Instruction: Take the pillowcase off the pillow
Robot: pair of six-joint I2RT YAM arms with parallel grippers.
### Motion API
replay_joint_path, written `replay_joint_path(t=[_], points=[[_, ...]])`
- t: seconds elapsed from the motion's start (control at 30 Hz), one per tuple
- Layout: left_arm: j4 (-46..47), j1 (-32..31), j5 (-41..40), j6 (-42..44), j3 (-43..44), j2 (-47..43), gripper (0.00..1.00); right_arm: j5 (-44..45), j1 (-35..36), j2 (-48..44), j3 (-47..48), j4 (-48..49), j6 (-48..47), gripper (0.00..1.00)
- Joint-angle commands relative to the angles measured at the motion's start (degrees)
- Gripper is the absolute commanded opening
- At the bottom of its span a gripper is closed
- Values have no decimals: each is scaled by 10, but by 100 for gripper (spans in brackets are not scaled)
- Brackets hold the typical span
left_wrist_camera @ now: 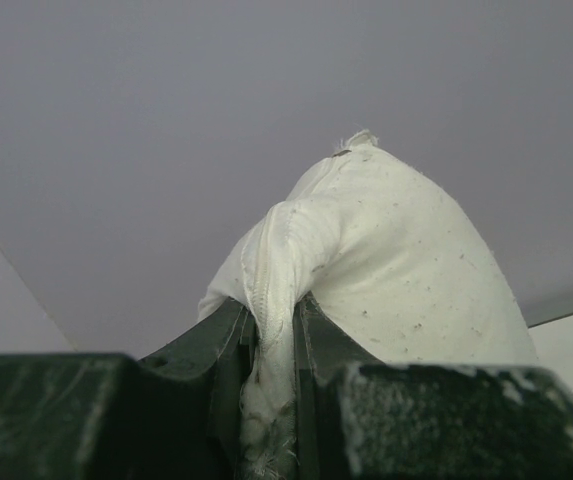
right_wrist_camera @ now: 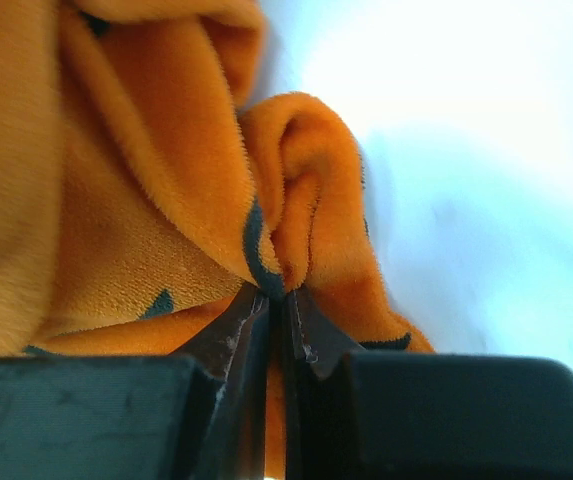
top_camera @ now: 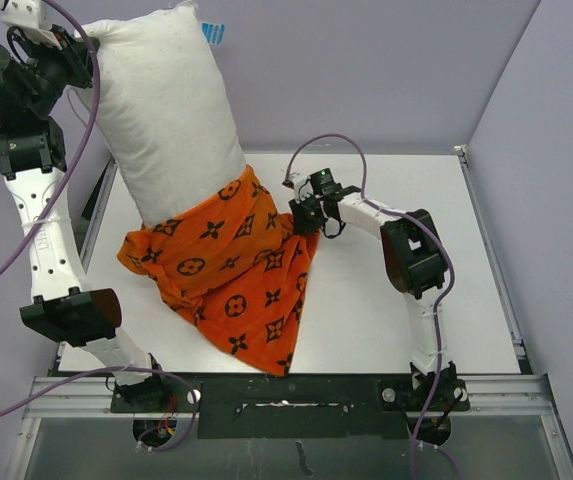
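The off-white pillow [top_camera: 161,115] hangs tilted, lifted high at the back left, its upper half bare and a small blue tag at its top edge. My left gripper [top_camera: 78,52] is shut on the pillow's top corner; the left wrist view shows the seam [left_wrist_camera: 271,330] pinched between the jaws. The orange pillowcase [top_camera: 231,270] with dark flowers and circles still covers the pillow's lower end and trails onto the table. My right gripper [top_camera: 304,215] is shut on the pillowcase's right edge; the right wrist view shows a fold of orange fabric [right_wrist_camera: 296,200] pinched at the fingertips.
The white table [top_camera: 386,330] lies under the pillowcase, with a metal rail [top_camera: 286,385] along the near edge. Grey walls stand behind and to the right. Purple cables loop off both arms.
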Motion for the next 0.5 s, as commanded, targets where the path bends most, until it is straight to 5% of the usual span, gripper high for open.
replay_joint_path(t=[0.0,0.13,0.47], points=[[95,12,-50,37,22,-72,0,162,-81,-75,-67,-62,179,0],[93,18,-129,53,61,-75,0,185,-170,-156,-170,-71,277,0],[69,20,-181,91,94,-86,0,264,-348,-376,-316,-102,330,0]])
